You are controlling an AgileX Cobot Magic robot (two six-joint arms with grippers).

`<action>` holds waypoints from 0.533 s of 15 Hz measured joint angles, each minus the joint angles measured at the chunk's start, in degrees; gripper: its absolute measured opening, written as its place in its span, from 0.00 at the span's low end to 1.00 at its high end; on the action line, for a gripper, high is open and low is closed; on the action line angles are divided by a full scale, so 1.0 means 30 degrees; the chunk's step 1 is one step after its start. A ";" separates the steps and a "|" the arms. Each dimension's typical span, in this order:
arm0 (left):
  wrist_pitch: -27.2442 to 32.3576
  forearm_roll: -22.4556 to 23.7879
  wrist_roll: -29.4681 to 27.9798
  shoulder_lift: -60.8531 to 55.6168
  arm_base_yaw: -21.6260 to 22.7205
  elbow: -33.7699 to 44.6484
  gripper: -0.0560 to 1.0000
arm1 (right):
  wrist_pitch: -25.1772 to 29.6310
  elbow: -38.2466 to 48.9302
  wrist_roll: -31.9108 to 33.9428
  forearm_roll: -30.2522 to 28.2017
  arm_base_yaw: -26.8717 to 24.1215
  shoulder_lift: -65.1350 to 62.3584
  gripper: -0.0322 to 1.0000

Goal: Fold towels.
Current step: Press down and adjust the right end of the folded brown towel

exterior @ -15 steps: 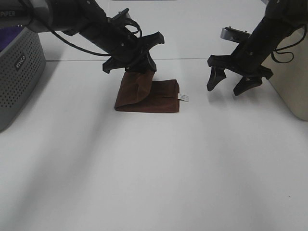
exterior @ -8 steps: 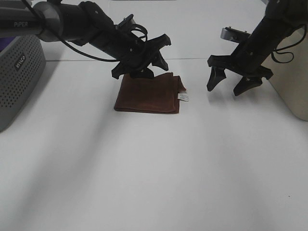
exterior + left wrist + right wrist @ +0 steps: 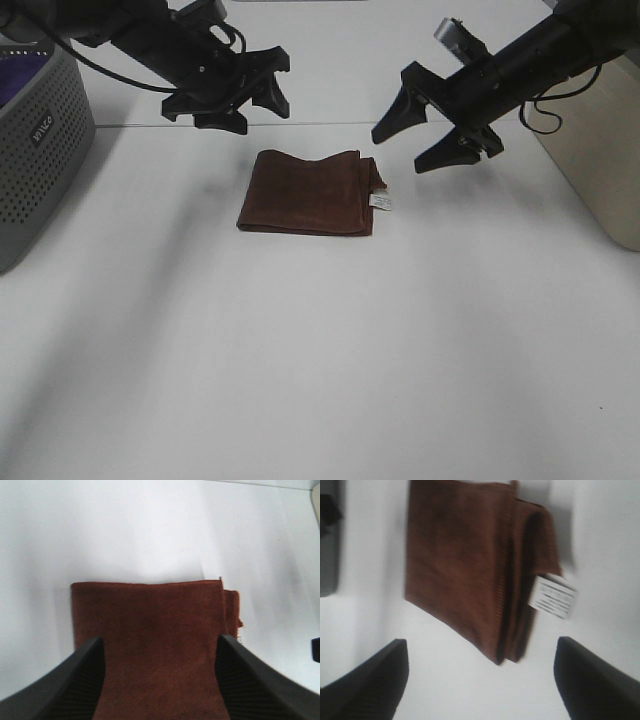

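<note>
A: Where's the dark reddish-brown folded cloth towel (image 3: pixel 308 192)?
B: Flat on the white table (image 3: pixel 320 340), between the left gripper (image 3: pixel 252 112) and right gripper (image 3: pixel 408 148). Both are spread wide and empty.
A: Next?
B: I'd pinch every layer by the small white tag (image 3: pixel 380 202) — then match corners.

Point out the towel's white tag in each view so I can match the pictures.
Exterior high: white tag at the folded towel's right edge, near its front corner.
Left wrist: tag not discernible; the towel fills the middle.
Right wrist: tag sticks out from the towel's layered edge.
Shared landmark: the towel, in all three views.
</note>
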 joint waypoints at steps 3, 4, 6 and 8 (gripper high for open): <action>0.0936 0.1108 0.0019 0.0000 0.0382 0.0000 0.62 | 0.0000 -0.0057 -0.1738 0.3953 0.0439 0.0248 0.78; 0.0955 0.1547 0.0019 0.0000 0.0382 0.0000 0.62 | -0.0019 -0.0134 -0.2330 0.5157 0.0611 0.0688 0.78; 0.1146 0.2063 0.0019 0.0000 0.0382 0.0000 0.62 | -0.0038 -0.0477 -0.3323 0.6723 0.0859 0.1891 0.78; 0.1318 0.2215 0.0019 0.0000 0.0382 0.0000 0.62 | -0.0286 -0.1184 -0.3591 0.7391 0.1108 0.2865 0.78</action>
